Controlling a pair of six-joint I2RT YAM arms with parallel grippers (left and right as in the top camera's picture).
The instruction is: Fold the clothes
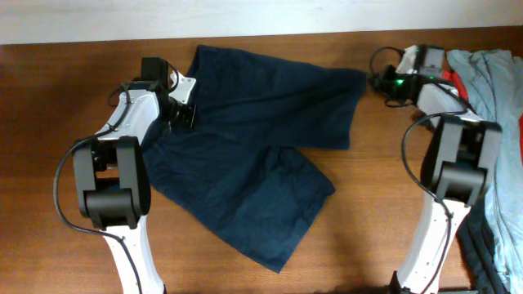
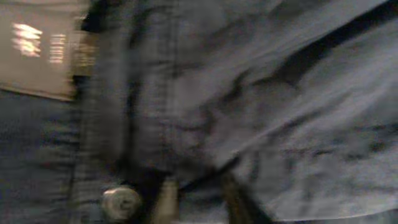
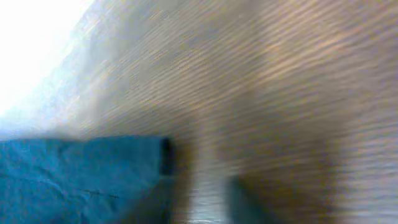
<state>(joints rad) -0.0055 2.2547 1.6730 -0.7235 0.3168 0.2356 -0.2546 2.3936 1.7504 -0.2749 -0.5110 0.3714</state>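
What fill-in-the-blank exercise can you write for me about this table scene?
1. The navy shorts lie on a ____ table.
2. The left gripper is over the shorts' ____.
3. The left wrist camera shows a label and a round metal ____.
4. A pile of other clothes lies at the table's ____ edge.

Missing words: wooden; waistband; button; right.

The shorts [image 1: 261,155] cover the tabletop [image 1: 368,204] centre. Bare wood lies open at far left and near right. A garment pile [image 1: 500,86] blocks the right edge.
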